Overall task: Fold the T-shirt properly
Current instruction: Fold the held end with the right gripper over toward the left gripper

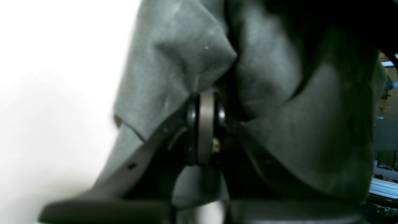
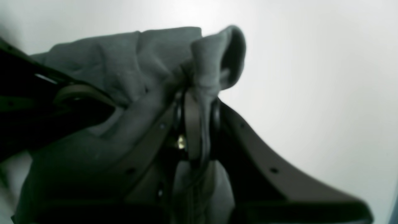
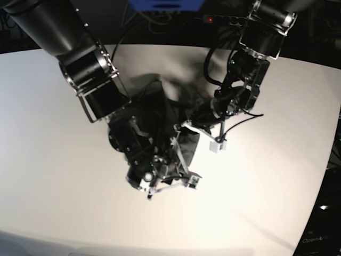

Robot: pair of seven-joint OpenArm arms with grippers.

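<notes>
The dark grey T-shirt is bunched up between my two arms over the middle of the white table. My left gripper is shut on a fold of the T-shirt, and cloth hangs around its fingers. My right gripper is shut on another fold of the T-shirt, with a loop of cloth sticking up past its fingertips. In the base view the left gripper and the right gripper are close together. The neck label is hidden.
A dark part of the other arm crosses the left of the right wrist view, close to the cloth. The table's far edge with cables lies behind the arms. Room clutter shows at the left wrist view's right edge.
</notes>
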